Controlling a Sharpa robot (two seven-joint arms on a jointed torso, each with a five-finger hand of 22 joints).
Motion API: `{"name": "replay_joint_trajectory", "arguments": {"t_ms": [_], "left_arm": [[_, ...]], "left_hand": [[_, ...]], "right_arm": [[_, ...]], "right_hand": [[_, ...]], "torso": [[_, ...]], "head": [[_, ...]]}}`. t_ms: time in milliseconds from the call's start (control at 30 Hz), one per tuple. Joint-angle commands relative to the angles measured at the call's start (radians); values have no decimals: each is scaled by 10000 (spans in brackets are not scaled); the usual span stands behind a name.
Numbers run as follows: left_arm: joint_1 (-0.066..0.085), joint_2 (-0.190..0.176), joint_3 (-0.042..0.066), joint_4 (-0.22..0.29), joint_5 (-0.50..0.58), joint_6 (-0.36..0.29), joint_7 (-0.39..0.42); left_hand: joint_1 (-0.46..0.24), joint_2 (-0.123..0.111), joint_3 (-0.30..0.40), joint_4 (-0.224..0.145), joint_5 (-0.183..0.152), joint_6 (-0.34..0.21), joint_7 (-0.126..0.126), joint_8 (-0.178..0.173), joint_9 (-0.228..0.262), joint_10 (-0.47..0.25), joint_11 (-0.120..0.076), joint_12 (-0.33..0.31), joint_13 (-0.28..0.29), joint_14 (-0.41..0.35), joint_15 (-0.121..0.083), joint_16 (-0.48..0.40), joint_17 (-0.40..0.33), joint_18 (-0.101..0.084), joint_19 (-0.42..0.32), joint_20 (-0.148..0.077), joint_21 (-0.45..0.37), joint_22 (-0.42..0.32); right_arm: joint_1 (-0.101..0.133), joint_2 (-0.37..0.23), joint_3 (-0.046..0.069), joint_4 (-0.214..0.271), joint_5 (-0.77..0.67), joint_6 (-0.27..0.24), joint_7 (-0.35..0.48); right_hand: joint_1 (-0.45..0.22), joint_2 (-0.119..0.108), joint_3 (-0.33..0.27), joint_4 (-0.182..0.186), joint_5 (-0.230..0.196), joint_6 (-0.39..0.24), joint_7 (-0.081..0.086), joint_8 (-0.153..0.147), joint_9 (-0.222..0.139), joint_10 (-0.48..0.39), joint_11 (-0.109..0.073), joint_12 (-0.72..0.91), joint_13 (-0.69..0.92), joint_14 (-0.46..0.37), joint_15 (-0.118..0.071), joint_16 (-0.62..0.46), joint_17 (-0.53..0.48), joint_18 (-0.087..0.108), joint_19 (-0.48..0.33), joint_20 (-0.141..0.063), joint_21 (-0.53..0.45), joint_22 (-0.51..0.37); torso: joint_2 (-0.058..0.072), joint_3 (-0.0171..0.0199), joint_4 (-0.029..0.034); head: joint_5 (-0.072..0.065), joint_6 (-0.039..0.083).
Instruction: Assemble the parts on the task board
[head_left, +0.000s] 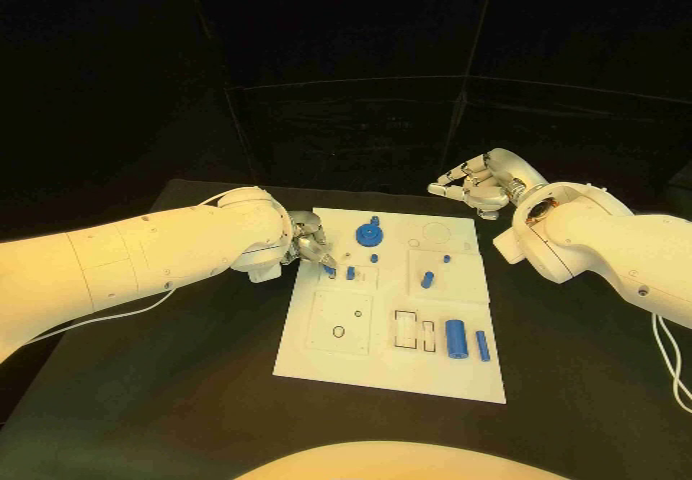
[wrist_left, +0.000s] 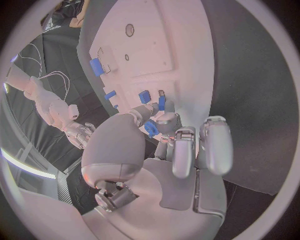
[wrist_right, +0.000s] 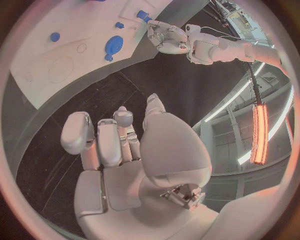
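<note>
Head view: task board (head_left: 387, 362) (seemingly unlabelled)

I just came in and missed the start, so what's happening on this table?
The robot is assembling small blue parts on the white task board. Its left hand is down at the board's left edge and pinches a small blue part in its fingertips. The right hand hangs off the board beyond its far right corner, holding nothing. A blue round part and several other blue pieces lie on the board.
</note>
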Motion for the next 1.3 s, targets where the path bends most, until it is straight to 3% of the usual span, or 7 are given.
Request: {"name": "replay_joint_trajectory", "arguments": {"t_ms": [33,1300], "left_arm": [[-13,20,-7,-9,-206,272,-176],[-36,95,-36,-17,-215,637,-180]], "left_hand": [[88,-13,1372,-1328,55,55,-9,30,3,67,-13,58,10,1022,-67,31,2634,-27,201,-78,34,10],[88,-35,1376,-1340,86,68,-14,42,4,73,-17,48,-4,1022,-71,31,2634,-30,206,-80,41,23]], "right_arm": [[21,1,7,20,8,48,61],[20,3,7,31,8,53,82]], "right_hand": [[-15,90,-30,-17,56,-70,-19,35,11,-26,-10,38,13,261,1,-53,6,83,-47,5,-33,-12],[-15,90,-30,-17,56,-70,-19,35,11,-26,-10,38,13,261,1,-53,6,83,-47,5,-33,-12]], "torso": [[-5,7,4],[-3,4,-1]], "head": [[2,-13],[-1,-64]]}}
